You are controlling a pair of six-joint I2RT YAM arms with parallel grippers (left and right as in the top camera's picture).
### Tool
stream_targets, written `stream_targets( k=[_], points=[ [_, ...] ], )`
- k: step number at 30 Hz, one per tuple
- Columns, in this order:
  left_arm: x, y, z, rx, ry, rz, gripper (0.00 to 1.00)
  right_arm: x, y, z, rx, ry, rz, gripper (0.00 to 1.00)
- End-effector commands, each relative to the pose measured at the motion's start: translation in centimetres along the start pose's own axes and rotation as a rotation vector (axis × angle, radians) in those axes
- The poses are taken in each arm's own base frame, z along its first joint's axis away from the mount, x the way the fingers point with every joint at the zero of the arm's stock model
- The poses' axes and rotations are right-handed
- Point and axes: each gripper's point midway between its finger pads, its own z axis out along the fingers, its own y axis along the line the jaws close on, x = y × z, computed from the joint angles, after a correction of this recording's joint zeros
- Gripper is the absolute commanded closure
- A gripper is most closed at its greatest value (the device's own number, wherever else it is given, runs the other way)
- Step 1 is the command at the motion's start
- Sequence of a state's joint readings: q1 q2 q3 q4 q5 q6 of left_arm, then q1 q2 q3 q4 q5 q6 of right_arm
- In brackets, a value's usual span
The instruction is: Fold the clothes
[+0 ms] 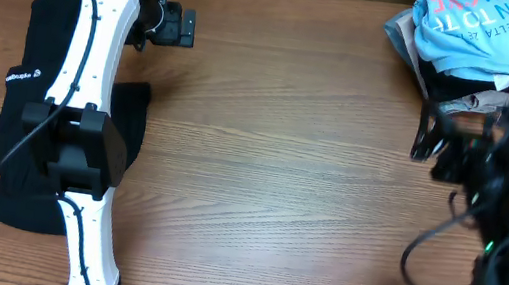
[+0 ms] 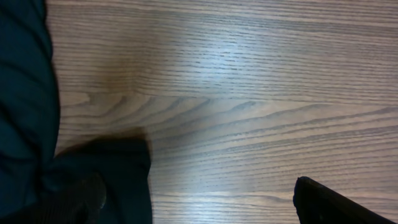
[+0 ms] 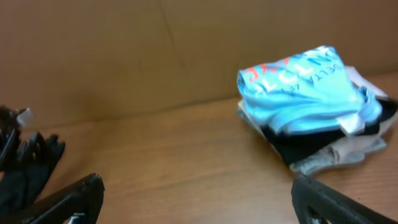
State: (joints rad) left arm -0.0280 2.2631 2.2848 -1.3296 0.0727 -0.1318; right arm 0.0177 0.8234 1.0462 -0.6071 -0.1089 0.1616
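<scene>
Overhead: light blue T-shirt (image 1: pixel 472 39) bunched atop a small pile of other cloth in the upper right corner of the table (image 1: pixel 281 167), just above the right jaws, spread wide and holding nothing. Black garment (image 1: pixel 21 118) laid out top to bottom down the left edge, partly under the left arm (image 1: pixel 98 38). Left jaws likewise wide and empty, near the garment's upper end, over bare wood.

Left wrist: black garment (image 2: pixel 25 93) filling the left side and lower left of the frame, bare table to the right. Dark jaw tips at both lower corners, far apart, nothing between.

Right wrist: T-shirt (image 3: pixel 305 87) at upper right of the frame, lettering up, ahead and to the right of the gaping jaws and well apart from them. Judged the right arm's reach, with a swing rightward needed before any closing.
</scene>
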Motion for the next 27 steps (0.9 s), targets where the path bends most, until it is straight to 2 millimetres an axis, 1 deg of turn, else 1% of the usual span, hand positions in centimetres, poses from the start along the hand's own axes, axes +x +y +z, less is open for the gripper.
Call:
stream_targets(
  k=[1, 4, 7, 9, 12, 17, 24, 27],
  points=[
    [-0.6, 0.0, -0.3, -0.002, -0.02, -0.012, 0.0, 4.9, -1.0, -0.4, -0.023, 0.005, 0.005, 0.0],
    [-0.6, 0.0, -0.3, -0.002, -0.02, -0.012, 0.0, 8.4, -1.8, -0.6, -0.035, -0.023, 0.005, 0.0],
    [-0.6, 0.0, -0.3, -0.002, -0.02, -0.012, 0.0, 11.1, -2.6, -0.6, -0.035, -0.068, -0.01, 0.0],
    [-0.6, 0.0, -0.3, -0.002, -0.02, -0.012, 0.0, 12.4, -3.1, -0.6, -0.033, -0.113, -0.017, 0.0],
    [-0.6, 0.0, -0.3, -0.002, -0.02, -0.012, 0.0, 13.5, -3.5, -0.6, -0.041, -0.202, -0.031, 0.0],
    [-0.6, 0.0, -0.3, -0.002, -0.02, -0.012, 0.0, 14.8, -3.9, -0.6, -0.061, -0.315, -0.049, 0.0],
    [-0.6, 0.0, -0.3, -0.002, -0.02, -0.012, 0.0, 15.4, -5.0, -0.4, -0.027, -0.346, -0.046, 0.0],
    [-0.6, 0.0, -0.3, -0.002, -0.02, -0.012, 0.0, 16.6, -5.4, 0.3, -0.018, -0.332, -0.042, 0.0]
  ],
)
